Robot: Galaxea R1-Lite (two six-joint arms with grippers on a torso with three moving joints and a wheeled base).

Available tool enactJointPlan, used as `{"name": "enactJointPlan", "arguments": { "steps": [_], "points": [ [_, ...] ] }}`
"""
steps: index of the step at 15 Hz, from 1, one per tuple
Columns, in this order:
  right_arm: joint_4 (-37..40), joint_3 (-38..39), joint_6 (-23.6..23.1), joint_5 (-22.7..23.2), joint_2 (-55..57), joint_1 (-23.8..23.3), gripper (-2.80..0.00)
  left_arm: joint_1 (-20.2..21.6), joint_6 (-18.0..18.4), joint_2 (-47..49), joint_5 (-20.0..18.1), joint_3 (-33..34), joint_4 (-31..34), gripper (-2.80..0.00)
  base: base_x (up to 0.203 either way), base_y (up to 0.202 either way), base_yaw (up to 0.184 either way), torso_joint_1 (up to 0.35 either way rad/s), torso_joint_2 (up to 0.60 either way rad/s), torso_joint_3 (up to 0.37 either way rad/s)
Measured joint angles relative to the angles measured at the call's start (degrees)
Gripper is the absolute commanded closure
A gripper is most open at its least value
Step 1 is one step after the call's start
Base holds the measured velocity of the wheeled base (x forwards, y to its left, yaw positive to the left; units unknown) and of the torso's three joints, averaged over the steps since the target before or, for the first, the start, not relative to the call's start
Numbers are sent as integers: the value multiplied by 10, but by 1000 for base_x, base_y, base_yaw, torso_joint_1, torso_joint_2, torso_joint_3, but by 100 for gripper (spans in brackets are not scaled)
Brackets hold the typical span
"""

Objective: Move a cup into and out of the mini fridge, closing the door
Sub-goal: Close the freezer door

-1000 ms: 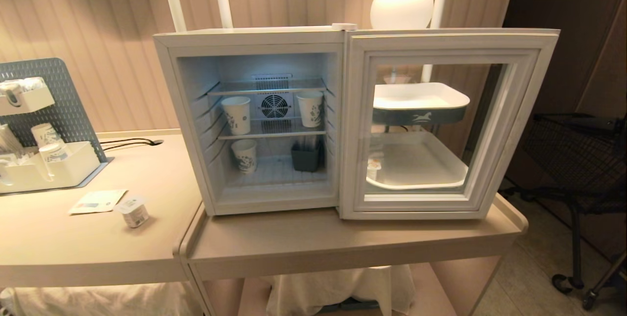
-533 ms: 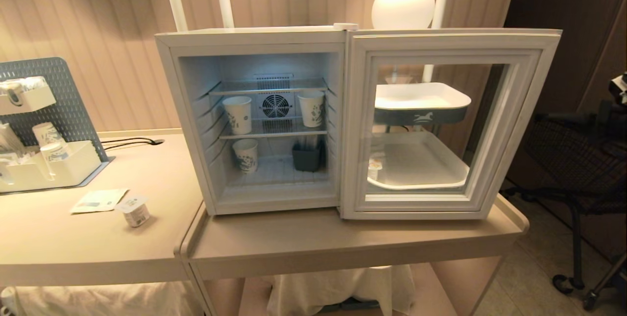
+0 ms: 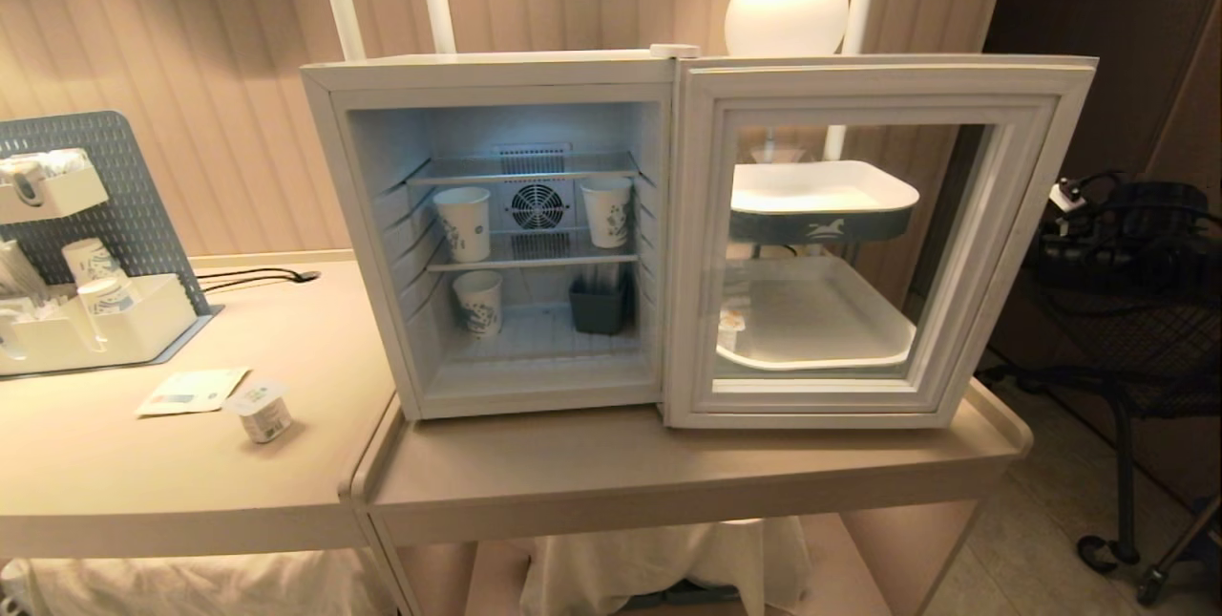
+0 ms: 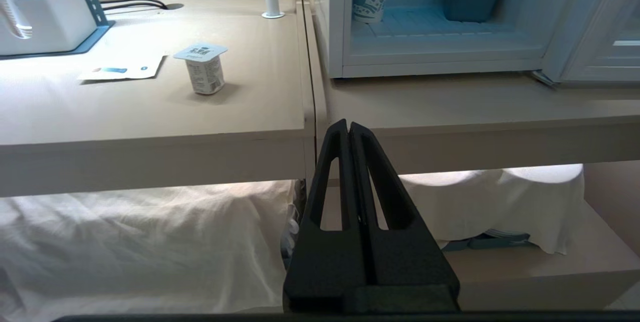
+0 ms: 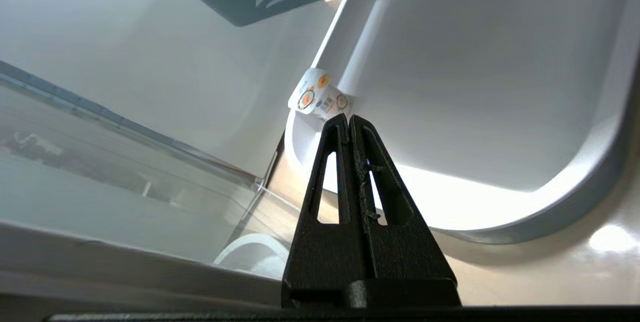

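The cup [image 3: 260, 411], a squat white tub with a foil lid, stands on the left table; the left wrist view shows it [image 4: 202, 67] too. The mini fridge [image 3: 496, 74] sits on the right table with its inside lit. Its door [image 3: 1012, 244] is swung wide open to the right. My left gripper [image 4: 348, 123] hangs shut and empty below the tables' front edge. My right arm [image 3: 1127, 224] shows dark beyond the door's outer edge. In its wrist view my right gripper [image 5: 348, 117] is shut and empty, pointing at a white tray [image 5: 500, 112] behind the door.
Three paper cups [image 3: 461, 223] and a dark bin [image 3: 596, 308] stand on the fridge's shelves. A pegboard organiser [image 3: 95, 310] and a card [image 3: 191, 392] are on the left table. A two-tier tray stand [image 3: 821, 201] is behind the door, a black wire cart [image 3: 1127, 329] at the right.
My right arm has come into the head view from the right edge and moved left toward the back of the open door. Cup, fridge and left gripper have not moved.
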Motion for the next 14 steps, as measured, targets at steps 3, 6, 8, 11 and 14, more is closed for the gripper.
{"name": "enactJointPlan", "arguments": {
  "steps": [3, 6, 8, 11, 14],
  "points": [
    [-2, 36, -2, 0, -10, 16, 0, 0, 0, 0, 0, 0, 0, 0, 0, 0, 0, 0, 0, 0],
    [-5, 111, -8, 2, -56, 19, 0, 0, 0, 0, 0, 0, 0, 0, 0, 0, 0, 0, 0, 0],
    [-9, 171, -12, 3, -101, 19, 0, 0, 0, 0, 0, 0, 0, 0, 0, 0, 0, 0, 0, 0],
    [-8, 261, -18, 3, -188, 19, 0, 0, 0, 0, 0, 0, 0, 0, 0, 0, 0, 0, 0, 0],
    [-4, 359, -19, 1, -299, 19, 0, 0, 1, 0, 0, 0, 0, 0, 0, 0, 0, 0, 0, 0]
  ]
}}
